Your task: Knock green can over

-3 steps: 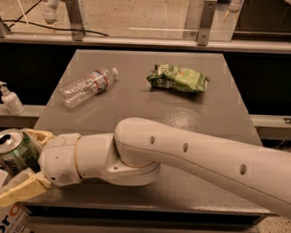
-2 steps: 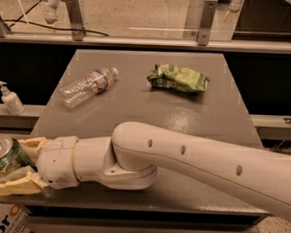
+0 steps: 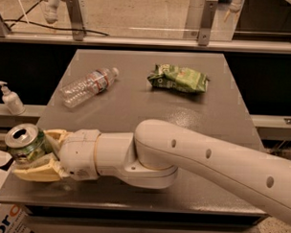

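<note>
The claw (image 3: 33, 154) clasps green can (image 3: 24, 142); both at table's (image 3: 136, 108) near-left corner.

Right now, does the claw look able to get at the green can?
Very likely yes: the claw at the table's front-left corner already grips the green can, a finger on each side. The bottle and snack bag lie far back, out of the way.

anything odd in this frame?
Yes: the green can is upright, clamped in the gripper at the table's front-left edge, gripped rather than knocked over. The bottle lies on its side farther back; nothing looks spilled.
</note>
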Robot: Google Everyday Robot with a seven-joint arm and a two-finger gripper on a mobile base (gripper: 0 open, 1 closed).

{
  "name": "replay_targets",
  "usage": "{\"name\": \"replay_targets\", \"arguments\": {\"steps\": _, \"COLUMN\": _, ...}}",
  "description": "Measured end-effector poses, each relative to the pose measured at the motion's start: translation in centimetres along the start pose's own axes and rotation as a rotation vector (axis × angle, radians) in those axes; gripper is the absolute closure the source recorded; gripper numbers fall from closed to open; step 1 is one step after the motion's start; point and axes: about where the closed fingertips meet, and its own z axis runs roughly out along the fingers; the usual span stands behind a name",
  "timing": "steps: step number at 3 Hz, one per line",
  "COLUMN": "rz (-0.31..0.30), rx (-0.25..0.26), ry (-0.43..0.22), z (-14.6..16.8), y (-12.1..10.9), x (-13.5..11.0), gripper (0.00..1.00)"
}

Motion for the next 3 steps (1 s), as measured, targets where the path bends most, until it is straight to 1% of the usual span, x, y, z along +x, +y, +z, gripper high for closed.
{"name": "replay_targets", "arguments": {"steps": 1, "rz": -0.017, "rx": 0.055, "ry": 0.056, "z": -4.0, "y": -2.1, "x": -0.9, "gripper": 1.0}}
{"name": "replay_targets", "arguments": {"steps": 2, "rz": -0.097, "rx": 0.058, "ry": 0.193, "z": -7.2, "y": -3.1, "x": -4.0, "gripper": 1.0}}
{"name": "replay_targets", "arguments": {"steps": 3, "rz": -0.203, "rx": 0.004, "ry": 0.325, "z": -7.8, "y": -2.7, "x": -8.5, "gripper": 1.0}}
